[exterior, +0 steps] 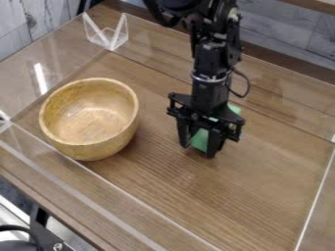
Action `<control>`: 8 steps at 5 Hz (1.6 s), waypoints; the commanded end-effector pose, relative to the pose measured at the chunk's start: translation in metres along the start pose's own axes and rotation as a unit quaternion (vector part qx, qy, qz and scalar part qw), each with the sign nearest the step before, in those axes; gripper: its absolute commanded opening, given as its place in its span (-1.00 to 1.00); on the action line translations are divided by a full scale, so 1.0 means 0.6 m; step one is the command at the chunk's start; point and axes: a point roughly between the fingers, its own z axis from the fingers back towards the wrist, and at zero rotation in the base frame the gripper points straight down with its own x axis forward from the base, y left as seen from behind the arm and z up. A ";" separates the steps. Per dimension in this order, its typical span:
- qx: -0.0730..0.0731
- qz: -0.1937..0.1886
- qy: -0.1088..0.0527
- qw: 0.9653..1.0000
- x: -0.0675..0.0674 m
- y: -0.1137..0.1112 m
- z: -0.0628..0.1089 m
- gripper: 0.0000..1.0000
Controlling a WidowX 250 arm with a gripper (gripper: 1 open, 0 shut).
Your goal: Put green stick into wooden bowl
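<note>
The green stick (203, 142) is a small bright green block standing on the wooden table right of centre, partly hidden by the black fingers around it. My gripper (203, 145) points straight down over it and is shut on the block, fingertips at table level. The wooden bowl (89, 118) is round, light tan and empty, and sits on the table to the left, less than half a bowl's width away from the gripper.
A clear acrylic wall (39, 157) rims the table along the front and left edges. A small clear stand (105, 32) sits at the back left. Bare wooden table (249, 196) lies in front of and right of the gripper.
</note>
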 end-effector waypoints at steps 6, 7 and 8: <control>-0.030 0.004 -0.068 0.997 0.031 -0.011 0.066 -1.00; -0.030 0.005 -0.067 0.997 0.033 -0.011 0.060 -1.00; -0.029 0.008 -0.069 0.997 0.038 -0.009 0.055 -1.00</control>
